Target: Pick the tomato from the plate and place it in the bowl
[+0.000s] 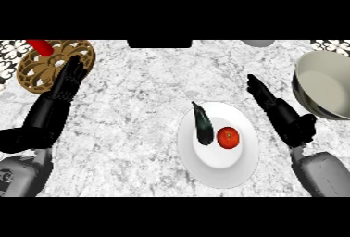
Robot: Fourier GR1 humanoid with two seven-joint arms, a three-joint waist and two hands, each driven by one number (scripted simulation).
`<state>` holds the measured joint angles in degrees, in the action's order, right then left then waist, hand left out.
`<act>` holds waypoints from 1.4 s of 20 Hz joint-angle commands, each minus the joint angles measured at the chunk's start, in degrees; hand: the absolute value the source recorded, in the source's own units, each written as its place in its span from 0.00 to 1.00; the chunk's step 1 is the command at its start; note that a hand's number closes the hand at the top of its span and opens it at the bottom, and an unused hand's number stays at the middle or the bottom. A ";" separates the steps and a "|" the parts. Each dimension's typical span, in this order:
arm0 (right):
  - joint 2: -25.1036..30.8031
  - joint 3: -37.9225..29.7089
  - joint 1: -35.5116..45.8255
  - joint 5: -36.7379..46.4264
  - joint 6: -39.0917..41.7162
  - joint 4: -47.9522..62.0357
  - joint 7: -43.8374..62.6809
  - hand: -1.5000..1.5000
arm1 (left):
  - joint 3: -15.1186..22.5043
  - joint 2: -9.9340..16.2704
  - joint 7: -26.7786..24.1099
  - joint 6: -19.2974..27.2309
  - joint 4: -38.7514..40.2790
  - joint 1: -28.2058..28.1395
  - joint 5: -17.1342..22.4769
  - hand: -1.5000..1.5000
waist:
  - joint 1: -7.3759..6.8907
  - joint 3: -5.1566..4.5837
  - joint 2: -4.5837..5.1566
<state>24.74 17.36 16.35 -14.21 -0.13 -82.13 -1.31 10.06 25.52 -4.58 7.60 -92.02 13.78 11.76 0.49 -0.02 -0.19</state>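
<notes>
The tomato [228,138] lies on the white plate [226,173], right of the plate's centre. A dark eggplant [202,125] lies on the same plate, just beside the tomato on its left, with its stem end pointing toward the far side of the desk [137,115]. The two vegetables are very close; whether they touch cannot be determined.

The bowl [325,88] stands at the right edge of the view, beyond and to the right of the plate, apart from it. Its pale interior holds nothing.

The right hand [280,111] is positioned between the plate and the bowl, fingers straight and extended toward the far side. It holds nothing and does not touch the tomato.

The left hand [58,99] rests at the left side of the view, fingers straight and relaxed. Its fingertips overlap a brown openwork trivet [48,62]. A red object [40,46] lies at the trivet's far edge.
</notes>
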 commanded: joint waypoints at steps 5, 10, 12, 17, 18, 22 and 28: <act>-8.22 11.75 -2.85 12.06 -6.24 -1.47 7.11 1.00 | 1.51 -6.72 6.55 6.05 2.30 -2.71 -2.72 0.50 | -0.62 -0.03 0.21; -11.24 3.92 -9.50 21.27 -29.64 -2.57 -2.57 0.00 | 1.68 -8.34 6.92 6.64 3.54 -6.39 -1.04 0.50 | 2.38 0.14 -0.30; -16.38 5.24 -14.53 19.75 -32.47 -4.56 -11.45 0.00 | 2.59 -9.30 6.74 6.95 3.04 -7.04 -1.39 0.50 | 1.72 0.21 -0.17; -16.73 6.34 -20.65 22.77 -35.87 -8.96 -22.50 0.00 | 1.61 -9.06 11.16 5.83 2.84 -2.29 -1.48 0.50 | 0.27 0.04 0.07; -15.49 8.68 -23.05 26.65 -37.80 -14.18 -17.33 0.00 | 1.94 -10.60 8.48 6.95 3.65 -4.06 -2.83 0.50 | 0.20 -0.01 0.04; -8.85 6.75 -20.61 35.91 -37.64 -21.46 1.14 0.00 | 3.43 -11.43 6.75 6.65 1.65 -8.03 -3.87 0.50 | -0.13 -0.10 -0.05; -7.85 6.20 -14.61 44.23 -28.13 -29.80 27.16 0.00 | 0.87 -11.05 9.60 5.03 3.69 -4.36 -2.91 0.50 | -0.41 -0.11 0.07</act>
<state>15.89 24.05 -1.80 25.36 -33.11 -106.74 11.54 12.03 14.19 4.17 13.51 -88.11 9.27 8.34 0.42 -0.09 -0.15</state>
